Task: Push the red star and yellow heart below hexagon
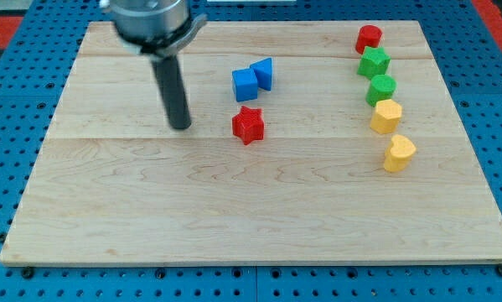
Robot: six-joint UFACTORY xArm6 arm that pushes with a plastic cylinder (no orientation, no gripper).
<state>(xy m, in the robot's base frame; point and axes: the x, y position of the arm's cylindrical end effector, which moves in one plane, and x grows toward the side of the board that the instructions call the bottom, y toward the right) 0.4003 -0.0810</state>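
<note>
The red star [248, 125] lies near the board's middle, just below two blue blocks. The yellow heart [398, 153] is at the view's right, lowest in a column of blocks. Directly above it sits the yellow hexagon [385, 116]. My tip [182, 127] rests on the board to the left of the red star, about a block's width or more apart from it, at roughly the same height in the view.
A blue cube [245, 85] and a blue triangle-like block [263, 73] touch each other above the red star. The right column holds a red block [369, 38], a green star [373, 62] and a green block [381, 89]. The wooden board [234, 218] lies on blue pegboard.
</note>
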